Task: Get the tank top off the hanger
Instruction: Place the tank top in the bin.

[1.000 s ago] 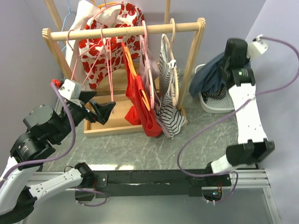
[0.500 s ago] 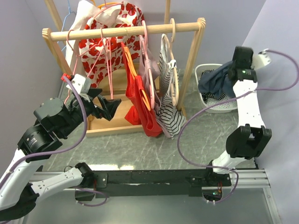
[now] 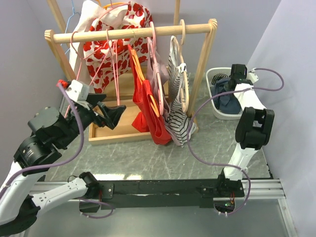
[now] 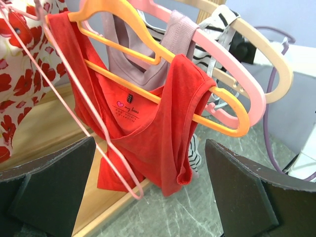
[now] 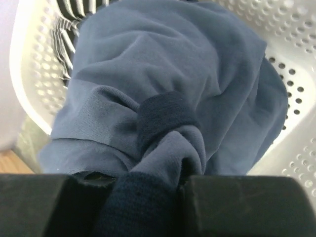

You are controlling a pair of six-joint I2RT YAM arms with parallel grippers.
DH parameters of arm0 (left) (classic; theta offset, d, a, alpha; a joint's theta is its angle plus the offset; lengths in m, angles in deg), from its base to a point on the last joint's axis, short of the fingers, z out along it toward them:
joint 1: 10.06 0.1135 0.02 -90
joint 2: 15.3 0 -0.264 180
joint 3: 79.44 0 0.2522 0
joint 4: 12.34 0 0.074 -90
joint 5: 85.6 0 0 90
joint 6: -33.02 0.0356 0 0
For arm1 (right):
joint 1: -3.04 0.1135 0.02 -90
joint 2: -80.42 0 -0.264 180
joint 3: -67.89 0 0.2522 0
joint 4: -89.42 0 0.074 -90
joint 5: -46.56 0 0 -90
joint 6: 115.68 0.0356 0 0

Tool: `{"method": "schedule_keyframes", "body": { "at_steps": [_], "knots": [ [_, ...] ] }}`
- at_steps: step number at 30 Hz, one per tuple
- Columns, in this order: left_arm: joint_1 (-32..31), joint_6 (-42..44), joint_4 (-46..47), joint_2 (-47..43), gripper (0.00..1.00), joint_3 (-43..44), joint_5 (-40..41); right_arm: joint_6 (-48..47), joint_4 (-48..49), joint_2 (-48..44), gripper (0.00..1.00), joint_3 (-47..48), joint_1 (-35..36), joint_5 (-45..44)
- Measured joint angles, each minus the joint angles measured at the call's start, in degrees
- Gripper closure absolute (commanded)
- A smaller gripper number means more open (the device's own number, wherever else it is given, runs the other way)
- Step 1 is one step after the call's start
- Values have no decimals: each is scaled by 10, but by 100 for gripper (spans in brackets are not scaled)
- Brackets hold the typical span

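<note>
A blue-grey tank top [image 5: 173, 59] lies bunched in the white basket [image 5: 296, 148], and my right gripper [image 5: 148, 197] is shut on a fold of it with dark trim. From above, the right gripper [image 3: 233, 81] reaches down into the basket [image 3: 213, 74] over the blue cloth [image 3: 228, 101]. My left gripper [image 4: 148, 168] stands wide open with nothing between its fingers, facing a red tank top [image 4: 148, 128] that hangs on an orange hanger [image 4: 236, 129]. An empty thin pink hanger [image 4: 98, 143] dangles in front of it. Seen from above, the left gripper [image 3: 112, 112] is left of the red top [image 3: 148, 106].
A wooden rack [image 3: 133, 33] holds a red floral garment [image 3: 106, 49], pink and beige hangers and a striped top [image 3: 180, 118]. Its wooden base tray [image 3: 113, 131] sits under the left gripper. Purple walls close in on both sides.
My right arm has swung the blue tank top down from mid-air into the basket. The left gripper shifted a little in front of the rack and stayed open.
</note>
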Motion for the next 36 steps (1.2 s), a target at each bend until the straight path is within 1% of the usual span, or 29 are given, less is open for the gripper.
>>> {"method": "schedule_keyframes", "body": {
  "at_steps": [1,3,4,5,8,10,11,12,14,17,22,27,32,36],
  "knots": [
    [0,-1,0,-3,1,0,1,-1,7,-2,34,-12,0,2],
    [0,-1,0,-4,1,3,1,-3,19,-12,31,-38,0,9],
    [0,-1,0,-3,1,5,0,-9,22,-17,24,-49,0,12],
    [0,-1,0,-1,1,6,-2,-15,29,-28,22,-65,0,16],
    [0,-1,0,9,1,7,-14,-29,40,-74,22,-112,5,21],
    [0,-2,2,15,1,7,-21,-40,40,-112,14,-134,13,19],
    [0,-2,4,18,1,7,-27,-47,40,-135,8,-142,21,16],
    [0,-4,9,18,0,6,-31,-54,40,-157,4,-146,31,10],
    [0,-9,25,19,0,2,-40,-65,40,-192,0,-146,51,-5],
    [0,-17,46,21,0,2,-52,-81,40,-238,0,-139,76,-21],
    [0,-33,92,30,1,6,-72,-84,36,-277,0,-142,79,-42],
    [0,-69,123,65,1,15,-71,-80,21,-347,0,-181,104,-56],
    [0,-114,147,110,1,16,-42,-80,9,-449,0,-228,158,-60],
    [-4,-142,147,150,1,29,-5,-76,-8,-501,0,-236,163,-67]
  ]
}}
